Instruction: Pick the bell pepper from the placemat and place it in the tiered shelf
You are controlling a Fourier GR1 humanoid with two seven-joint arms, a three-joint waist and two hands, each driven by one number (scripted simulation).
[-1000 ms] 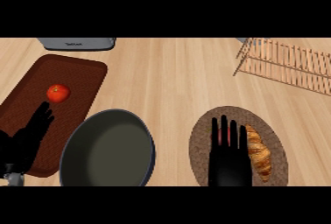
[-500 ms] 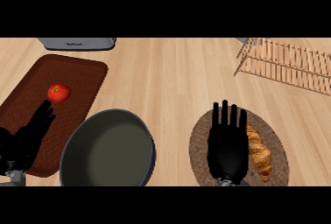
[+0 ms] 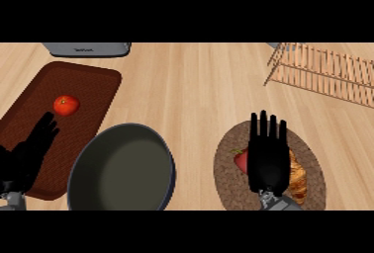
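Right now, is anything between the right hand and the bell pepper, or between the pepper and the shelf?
Nothing visible does. The black right hand hangs over the red bell pepper on the round woven placemat, and only bare wooden counter lies between it and the wire tiered shelf.

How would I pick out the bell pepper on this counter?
Find the round woven placemat at the right, under the robot's right hand. The bell pepper is the red thing peeking out at the hand's left edge, opposite the golden croissant. The other red thing, a tomato, lies far left on a rectangular brown mat.
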